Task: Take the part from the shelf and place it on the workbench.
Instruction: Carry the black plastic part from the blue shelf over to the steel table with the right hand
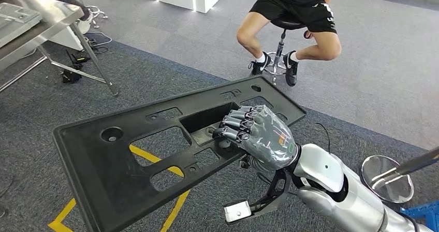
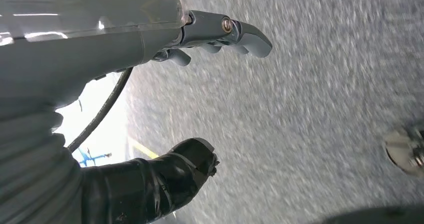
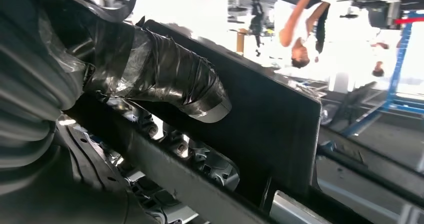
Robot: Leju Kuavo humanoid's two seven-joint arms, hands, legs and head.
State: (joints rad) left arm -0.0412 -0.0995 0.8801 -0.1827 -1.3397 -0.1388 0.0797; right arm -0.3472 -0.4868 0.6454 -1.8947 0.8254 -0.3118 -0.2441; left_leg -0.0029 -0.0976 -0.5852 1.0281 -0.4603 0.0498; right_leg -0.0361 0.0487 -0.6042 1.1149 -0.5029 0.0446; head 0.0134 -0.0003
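Part [image 1: 119, 154], gripped by right robot hand [image 1: 259, 136]

Seated person [image 1: 295, 6], stool [image 1: 282, 45], metal table [image 1: 31, 27]

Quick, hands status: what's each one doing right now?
Left hand: open, holds nothing, hanging above the carpet.
Right hand: grips the black panel, fingers hooked through a middle cutout, carrying it.

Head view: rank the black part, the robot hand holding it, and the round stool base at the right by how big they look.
1. black part, by far the largest.
2. right robot hand.
3. round stool base, the smallest.
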